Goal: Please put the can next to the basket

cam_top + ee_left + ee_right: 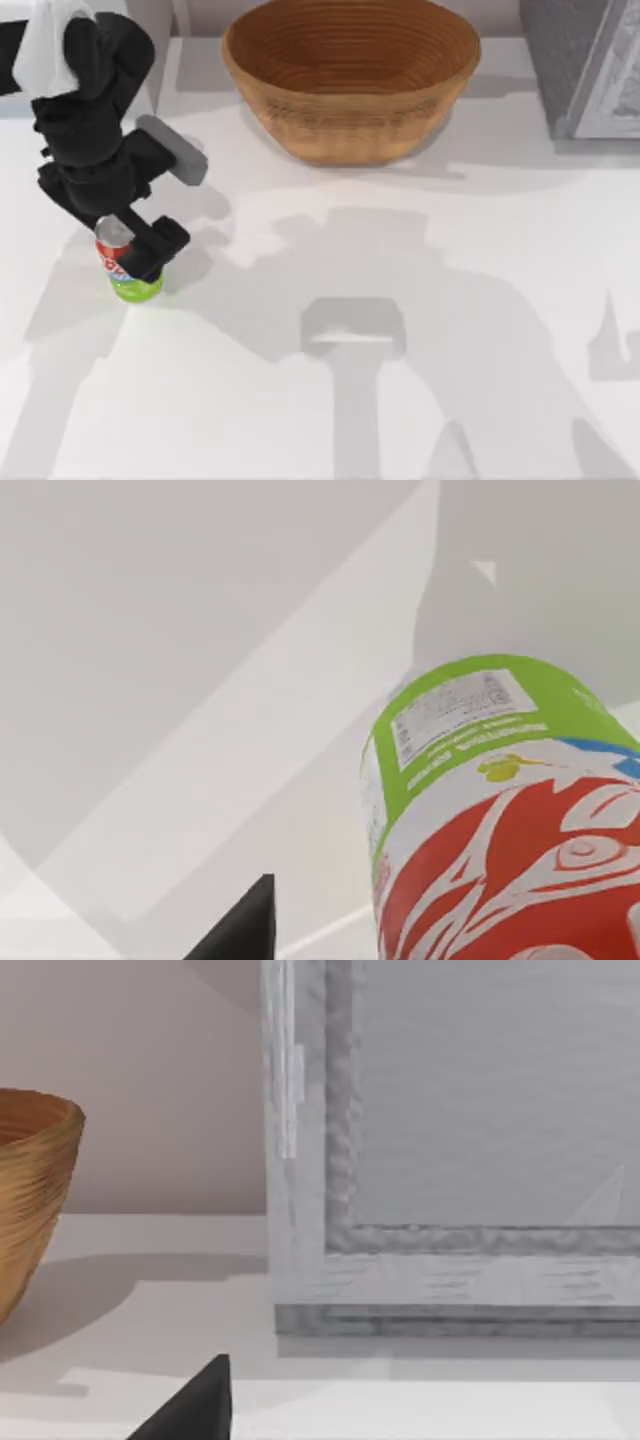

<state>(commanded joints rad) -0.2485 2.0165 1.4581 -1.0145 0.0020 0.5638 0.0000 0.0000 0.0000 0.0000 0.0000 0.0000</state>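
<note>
The can [128,268] stands upright on the white table [420,300] at the left, with its silver top, red band and lime-green base showing. My left gripper [132,256] reaches down around its upper part and is open. One black finger [160,243] lies on the can's right side. Close up, a gap separates the can [500,820] from a dark fingertip [245,925]. The basket [350,75], a wide tan wicker bowl, sits at the back centre, well away from the can. A black fingertip [195,1405] of my open, parked right gripper faces the basket's edge [30,1200].
A grey framed block [585,65] stands at the back right corner, to the right of the basket [450,1160]. Bare table lies between the can and the basket, crossed by arm shadows.
</note>
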